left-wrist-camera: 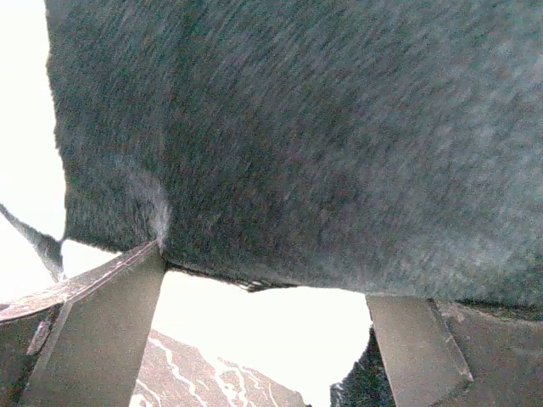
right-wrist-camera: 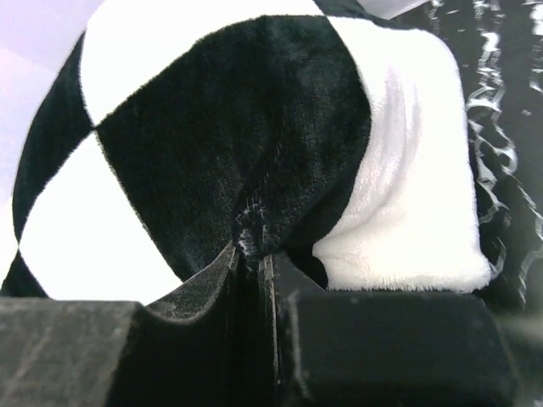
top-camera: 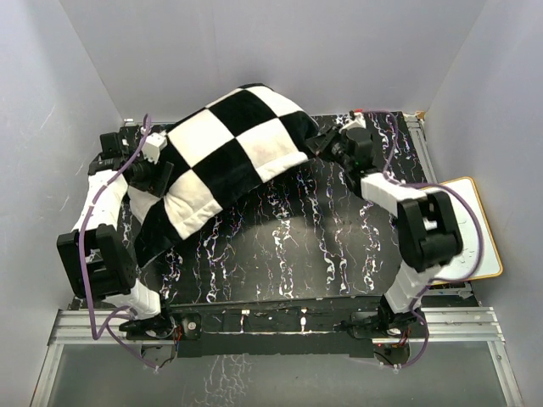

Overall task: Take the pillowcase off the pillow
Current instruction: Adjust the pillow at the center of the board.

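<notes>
Pillowcase (top-camera: 225, 157), plump black-and-white plush checks, sprawls toward the table's (top-camera: 288, 246) eleven o'clock. Right gripper (right-wrist-camera: 253, 254) pinches a black fold at its three o'clock edge; left gripper (left-wrist-camera: 263, 292) gapes wide at nine o'clock.

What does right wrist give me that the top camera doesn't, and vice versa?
Right wrist only: the right gripper shut on a pinch of black plush. Top only: the left gripper at the other end of the pillowcase, and its whole span between both arms. Both: the checkered pillowcase and the marbled table.
</notes>
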Controlling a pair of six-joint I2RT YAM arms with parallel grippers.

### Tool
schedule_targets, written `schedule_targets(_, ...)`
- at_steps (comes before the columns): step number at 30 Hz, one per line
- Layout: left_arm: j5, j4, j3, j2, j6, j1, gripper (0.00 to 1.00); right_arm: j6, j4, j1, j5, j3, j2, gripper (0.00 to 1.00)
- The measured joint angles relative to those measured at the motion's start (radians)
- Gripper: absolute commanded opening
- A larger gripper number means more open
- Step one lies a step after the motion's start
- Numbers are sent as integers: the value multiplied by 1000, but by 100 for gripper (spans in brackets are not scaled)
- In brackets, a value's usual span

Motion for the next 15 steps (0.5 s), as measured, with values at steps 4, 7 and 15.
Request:
schedule_targets(4,7,-1,53,16,-6,-1,97,-10,-73,13,187,-162,-212,8)
schedule_targets(7,43,-35,71,-3,13,-6,97,-17,-159,18,316,-213,-294,8)
schedule_targets(15,131,-262,-63,-236,211,-16,97,-69,-291,74,520,-240,-334,8)
